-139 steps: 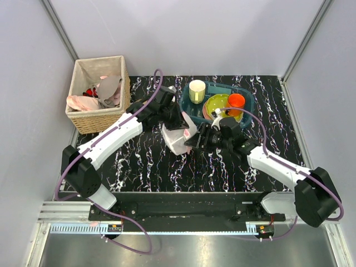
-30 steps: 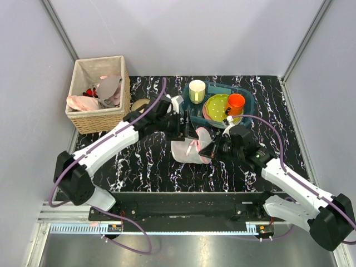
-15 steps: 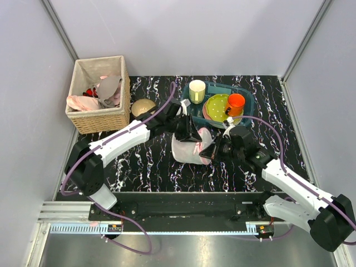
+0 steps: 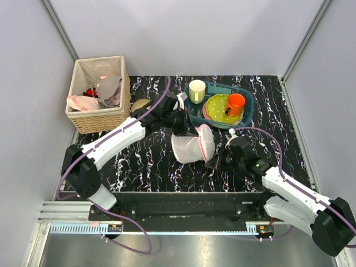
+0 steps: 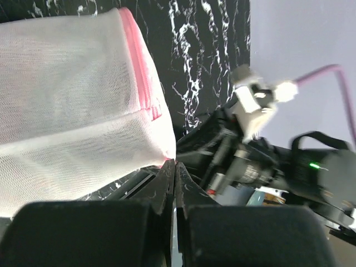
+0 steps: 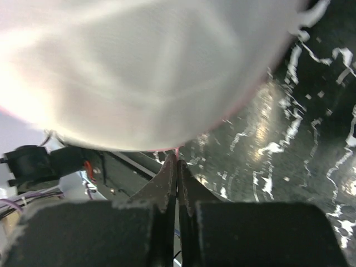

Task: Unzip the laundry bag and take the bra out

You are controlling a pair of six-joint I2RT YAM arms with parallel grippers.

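The laundry bag point(image 4: 189, 149), white mesh with pink zipper trim, hangs stretched between my two grippers over the middle of the table. My left gripper point(image 4: 191, 132) is shut on the bag's far upper edge; in the left wrist view its fingertips point(image 5: 170, 167) pinch the pink corner of the laundry bag point(image 5: 72, 100). My right gripper point(image 4: 213, 162) is shut on the near right edge; the right wrist view shows its fingertips point(image 6: 177, 161) clamped on a pink bit under the bag point(image 6: 150, 72). The bra is hidden.
A wicker basket point(image 4: 100, 118) of pale cloths stands at the far left. Behind the bag a teal tray point(image 4: 248, 113) holds a cream cup point(image 4: 197, 90), an orange cup point(image 4: 236, 103) and a yellow-green plate point(image 4: 216, 105). A tan round object point(image 4: 139, 104) lies beside the basket.
My left gripper has shut on the bag's pink edge. The right gripper has pulled toward the near right, and the bag now stands rounder between the two.
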